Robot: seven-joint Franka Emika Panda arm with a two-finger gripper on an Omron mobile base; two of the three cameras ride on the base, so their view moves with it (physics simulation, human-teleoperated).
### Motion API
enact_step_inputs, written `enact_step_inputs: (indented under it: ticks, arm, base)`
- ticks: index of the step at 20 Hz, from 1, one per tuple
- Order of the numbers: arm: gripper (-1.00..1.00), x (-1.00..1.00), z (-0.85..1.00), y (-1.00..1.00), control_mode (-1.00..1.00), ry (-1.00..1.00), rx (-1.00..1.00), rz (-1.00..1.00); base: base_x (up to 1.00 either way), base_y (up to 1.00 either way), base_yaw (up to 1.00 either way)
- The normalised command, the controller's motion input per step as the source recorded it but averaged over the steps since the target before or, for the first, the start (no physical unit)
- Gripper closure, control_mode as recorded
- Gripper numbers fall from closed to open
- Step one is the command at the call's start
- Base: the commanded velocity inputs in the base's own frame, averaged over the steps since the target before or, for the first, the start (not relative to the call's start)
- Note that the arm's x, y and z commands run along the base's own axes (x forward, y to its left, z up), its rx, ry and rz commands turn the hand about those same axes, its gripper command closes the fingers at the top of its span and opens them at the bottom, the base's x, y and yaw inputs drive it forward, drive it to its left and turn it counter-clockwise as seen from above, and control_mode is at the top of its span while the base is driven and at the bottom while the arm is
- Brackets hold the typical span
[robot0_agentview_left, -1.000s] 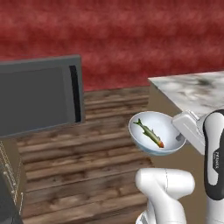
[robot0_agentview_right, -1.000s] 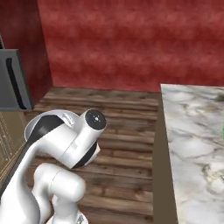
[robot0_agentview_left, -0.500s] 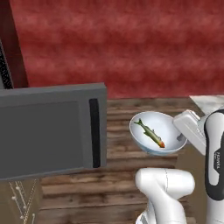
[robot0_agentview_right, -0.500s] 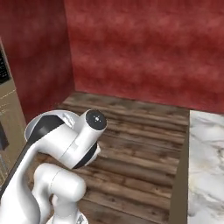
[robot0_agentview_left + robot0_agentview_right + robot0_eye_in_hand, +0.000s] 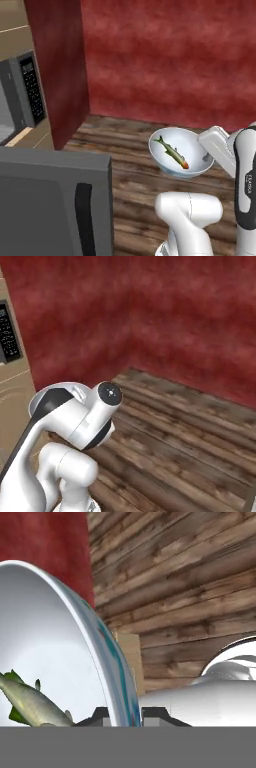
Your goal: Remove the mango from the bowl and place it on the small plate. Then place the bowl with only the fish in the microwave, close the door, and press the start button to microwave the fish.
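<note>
Bowl: the light blue-white bowl (image 5: 181,153) hangs in the air above the wooden floor (image 5: 130,150), well clear of any tabletop, tilted a little so that its inside faces the left base camera. In the hand view its rim (image 5: 107,662) sweeps up in an arc from the bottom edge.
Fish: one thin green-yellow fish (image 5: 172,152) with an orange-red end lies slantwise in the bowl's hollow, its red end lower and nearer the arm. In the hand view its greenish body (image 5: 30,704) rests on the inner wall at the lower left.
Tool: the tool (image 5: 124,714) is clenched on the bowl's rim, one dark fingertip (image 5: 99,716) on the inside of the wall and the other on the outside, the rim running up between them. In the left base view the white hand meets the bowl at its right edge.
Bowl relative to tool: the bowl stretches away from the grip to the left of the hand, with the fish just inside the held rim.
Microwave: the dark grey microwave (image 5: 15,97) sits in light wooden cabinets at the left, its black keypad panel (image 5: 33,90) facing the room.
Door: the wide dark grey door (image 5: 52,205) stands swung open in the lower left foreground, its vertical black handle (image 5: 85,220) near its right edge. It is apart from the bowl, lower and to the left.
Backdrop: a red wall (image 5: 175,321) closes off the corner behind the floorboards.
</note>
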Motion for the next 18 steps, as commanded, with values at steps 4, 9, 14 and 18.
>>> enact_step_inputs:
  ticks: [4,9,14,18]
  arm:
    - [1.0,0.0,0.0,0.0,1.0,0.0,0.0,0.0]
    - [1.0,0.0,0.0,0.0,1.0,0.0,0.0,0.0]
    - [1.0,0.0,0.0,0.0,1.0,0.0,0.0,0.0]
    - [1.0,0.0,0.0,0.0,1.0,0.0,0.0,0.0]
  base:
    - [0.55,-0.05,0.75]
    - [0.66,0.0,0.81]
    - [0.73,0.0,0.78]
    - [0.68,0.0,0.74]
